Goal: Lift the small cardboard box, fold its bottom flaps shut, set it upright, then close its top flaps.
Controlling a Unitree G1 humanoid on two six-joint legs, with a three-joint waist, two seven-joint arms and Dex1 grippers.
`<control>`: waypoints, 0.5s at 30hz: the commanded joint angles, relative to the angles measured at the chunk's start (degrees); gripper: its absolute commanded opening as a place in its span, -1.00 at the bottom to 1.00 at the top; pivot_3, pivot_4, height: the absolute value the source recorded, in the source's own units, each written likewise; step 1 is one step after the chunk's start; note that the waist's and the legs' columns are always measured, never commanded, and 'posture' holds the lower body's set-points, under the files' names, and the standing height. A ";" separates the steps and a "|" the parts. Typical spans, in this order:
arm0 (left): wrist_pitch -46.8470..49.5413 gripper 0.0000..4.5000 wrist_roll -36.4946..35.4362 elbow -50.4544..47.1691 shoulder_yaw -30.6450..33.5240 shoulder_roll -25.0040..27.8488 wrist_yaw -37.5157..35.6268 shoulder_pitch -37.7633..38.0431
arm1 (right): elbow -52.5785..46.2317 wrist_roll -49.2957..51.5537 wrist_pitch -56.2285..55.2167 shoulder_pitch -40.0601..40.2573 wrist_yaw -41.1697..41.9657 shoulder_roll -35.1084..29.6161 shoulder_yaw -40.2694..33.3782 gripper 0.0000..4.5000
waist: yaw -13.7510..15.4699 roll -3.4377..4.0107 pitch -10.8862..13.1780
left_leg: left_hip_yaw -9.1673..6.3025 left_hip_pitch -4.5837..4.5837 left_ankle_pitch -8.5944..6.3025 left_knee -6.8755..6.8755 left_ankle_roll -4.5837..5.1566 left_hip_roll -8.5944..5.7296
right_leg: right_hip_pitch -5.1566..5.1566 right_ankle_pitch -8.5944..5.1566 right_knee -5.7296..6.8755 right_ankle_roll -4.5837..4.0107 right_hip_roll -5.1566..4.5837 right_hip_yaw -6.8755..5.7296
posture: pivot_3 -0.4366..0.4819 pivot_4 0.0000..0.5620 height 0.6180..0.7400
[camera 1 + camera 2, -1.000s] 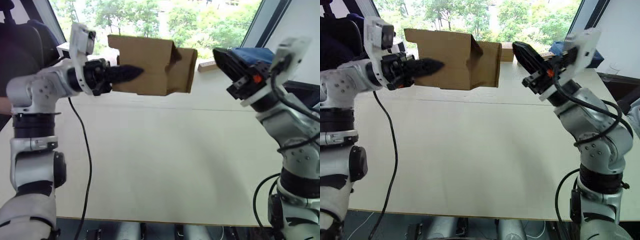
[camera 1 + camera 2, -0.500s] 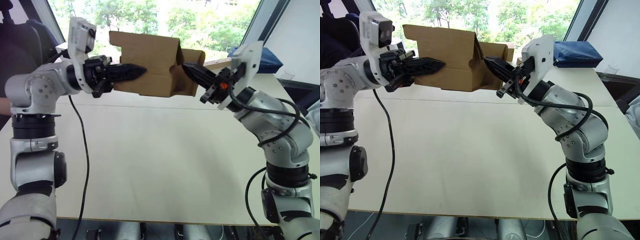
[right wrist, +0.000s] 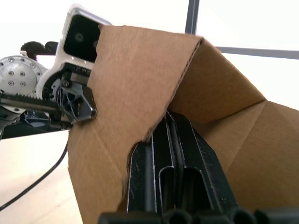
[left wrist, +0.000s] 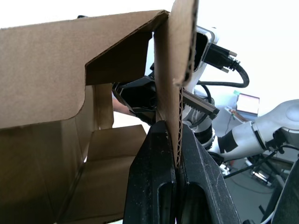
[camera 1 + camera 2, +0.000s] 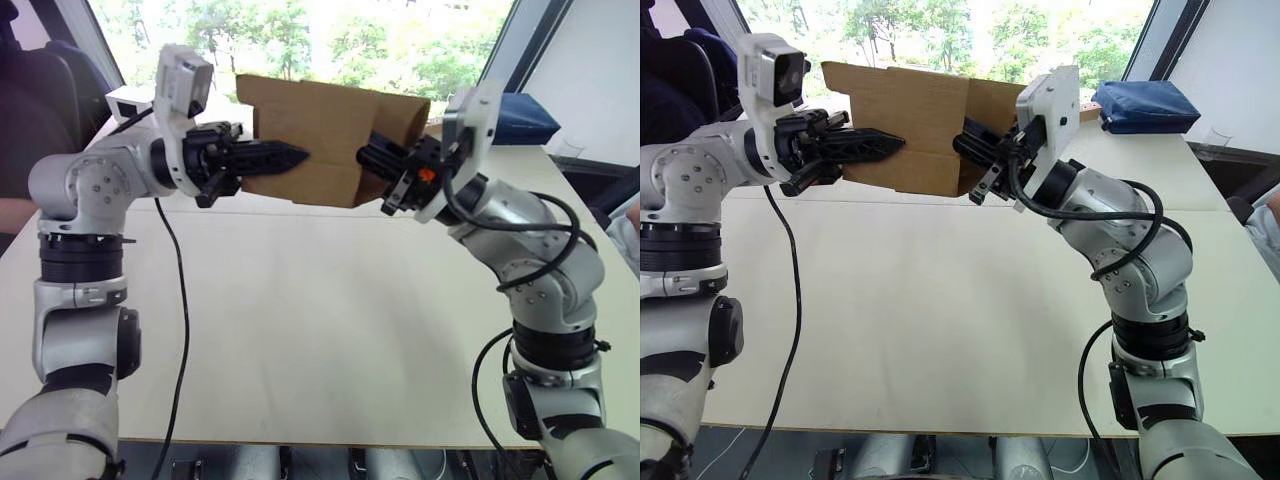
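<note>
A pale table [image 5: 320, 330] stretches bare from its near edge. Held in the air above its far half, the small cardboard box [image 5: 320, 125] has one wall pinched between the closed fingers of the left gripper [image 5: 290, 155], while the right gripper [image 5: 970, 150], fingers together, pokes into its open end. A blue pouch [image 5: 1145, 105] lies at the far right corner, before windows onto green trees [image 5: 330, 40].

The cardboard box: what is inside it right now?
The cardboard box is held in the air. The left wrist view looks into it: bare brown walls and one flap folded inward, no contents visible. The deeper inside is hidden by the walls.
</note>
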 commanded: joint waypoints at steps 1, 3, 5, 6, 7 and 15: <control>-1.18 -1.00 -0.26 -0.12 1.07 0.53 0.58 -0.32 | -2.31 -0.57 -1.09 -1.21 1.00 -0.33 -0.88 -0.99 | -0.01 0.00 0.00 | 0.00 0.00 0.00 0.00 0.00 0.00 | 0.00 0.00 -0.01 0.00 -0.01 0.00 | -0.05 -0.47 1.00; -1.46 -1.00 -0.19 0.31 1.28 0.53 0.90 -0.43 | -3.03 -0.42 -0.64 -0.66 1.57 -0.94 -1.27 -0.99 | -0.02 0.00 0.00 | 0.00 0.00 0.00 0.00 0.00 0.00 | 0.00 0.00 -0.01 0.00 0.00 0.00 | -0.05 -0.47 1.00; -2.13 -1.00 0.21 1.20 1.54 0.68 1.29 -0.57 | -4.57 0.12 0.33 0.84 2.53 -2.91 -2.25 -0.99 | 0.00 0.00 0.00 | 0.00 0.00 0.00 0.00 0.00 0.00 | 0.00 0.00 -0.01 0.00 0.00 0.00 | -0.05 -0.47 1.00; -2.54 -1.00 0.43 1.78 1.65 0.86 1.33 -0.62 | -5.23 -0.26 0.75 1.76 2.93 -4.63 -2.97 -0.99 | 0.07 0.00 0.00 | 0.00 0.00 0.00 0.00 0.00 0.00 | 0.00 0.00 -0.01 0.00 0.00 0.00 | -0.05 -0.47 1.00; -2.88 -1.00 0.54 2.20 1.70 1.06 1.30 -0.61 | -5.71 -0.55 1.03 2.39 3.11 -5.81 -3.41 -0.99 | 0.11 0.00 0.00 | -0.01 0.00 0.00 0.00 0.00 0.00 | 0.01 0.00 -0.01 0.00 0.00 -0.01 | -0.05 -0.47 1.00; -3.44 -1.00 -0.06 3.22 2.41 1.23 1.99 -0.28 | -10.09 6.38 6.54 7.80 3.08 -12.45 -11.47 -0.99 | 0.05 -0.01 0.01 | 0.00 0.00 -0.01 -0.02 0.01 0.00 | 0.00 0.00 -0.03 0.00 -0.01 -0.01 | -0.05 -0.47 1.00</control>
